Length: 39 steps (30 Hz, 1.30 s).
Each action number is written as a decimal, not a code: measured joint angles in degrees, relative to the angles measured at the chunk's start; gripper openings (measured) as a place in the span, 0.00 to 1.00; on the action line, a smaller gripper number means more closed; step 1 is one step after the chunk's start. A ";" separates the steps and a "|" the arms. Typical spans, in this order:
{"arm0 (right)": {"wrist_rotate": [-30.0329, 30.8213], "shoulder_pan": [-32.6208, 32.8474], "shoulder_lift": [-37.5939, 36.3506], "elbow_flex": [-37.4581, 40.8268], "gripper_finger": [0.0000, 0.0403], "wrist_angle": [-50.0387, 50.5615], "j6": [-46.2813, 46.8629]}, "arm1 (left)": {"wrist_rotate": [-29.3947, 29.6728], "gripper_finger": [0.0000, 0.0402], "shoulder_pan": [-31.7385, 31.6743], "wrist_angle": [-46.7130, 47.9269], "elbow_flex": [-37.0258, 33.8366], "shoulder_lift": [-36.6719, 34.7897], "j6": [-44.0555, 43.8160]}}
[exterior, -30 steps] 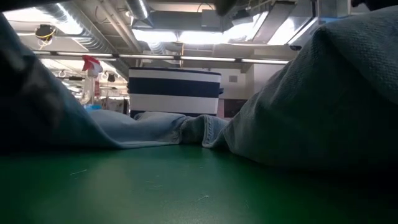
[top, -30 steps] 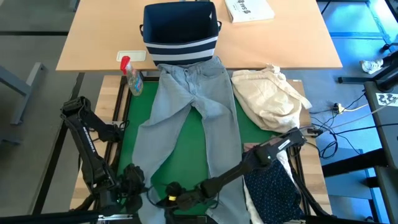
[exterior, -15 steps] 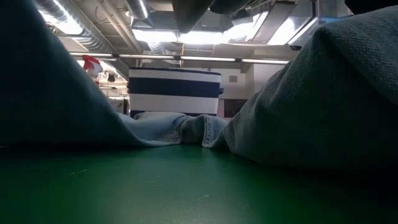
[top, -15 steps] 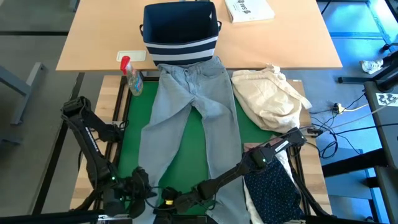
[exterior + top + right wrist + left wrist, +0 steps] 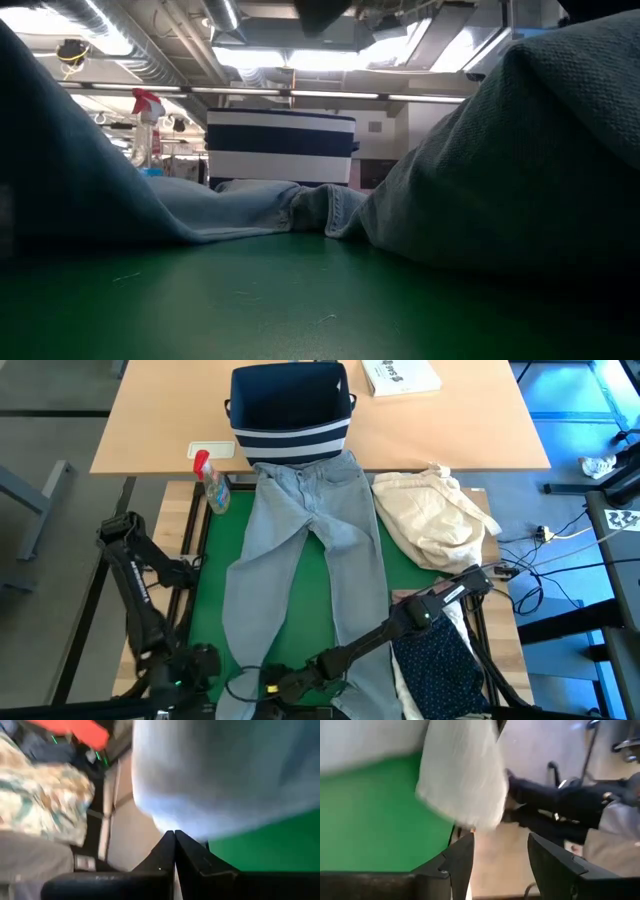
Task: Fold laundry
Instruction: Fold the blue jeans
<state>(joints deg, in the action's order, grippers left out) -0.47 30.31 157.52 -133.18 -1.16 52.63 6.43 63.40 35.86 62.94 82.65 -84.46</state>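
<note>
Your left gripper has just opened and backed off the near-left mat edge, dropping its hem of the light grey jeans, while your right gripper stays shut by that same hem, so the jeans lie flat lengthwise, fold unstarted.

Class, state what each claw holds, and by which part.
Left claw: open, holding nothing. Right claw: shut against a leg hem of the light grey denim jeans; an actual pinch cannot be told.

Left tool stands open; right tool is pressed shut.
</note>
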 joint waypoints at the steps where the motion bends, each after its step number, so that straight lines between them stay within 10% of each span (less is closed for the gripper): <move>1: -1.53 0.09 -0.94 0.06 0.02 2.80 0.50 | 0.86 0.44 1.69 1.22 0.00 0.01 -1.96; 6: -13.47 0.85 -7.66 0.10 0.02 16.78 4.07 | 14.82 0.42 9.92 7.85 -0.24 3.75 -12.68; 11: -12.07 1.29 -15.56 -0.01 0.02 25.85 -0.13 | 21.73 0.41 10.30 3.92 -3.12 9.98 -17.23; 20: 19.24 -3.43 -18.84 -0.03 0.02 19.76 -11.97 | 25.26 0.41 5.12 -1.85 -4.50 20.19 -16.10; 32: 2.51 -12.69 -8.65 0.10 0.02 37.20 -18.66 | 15.07 0.41 4.14 -2.44 -4.48 19.72 -8.35; 39: 13.63 -9.58 -8.49 0.04 0.02 50.79 -26.63 | 21.15 0.40 9.56 7.76 -4.48 12.71 -22.60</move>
<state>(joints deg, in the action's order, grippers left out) 13.16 20.73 149.03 -133.14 49.62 26.00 27.58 72.97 43.62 58.46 95.36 -107.06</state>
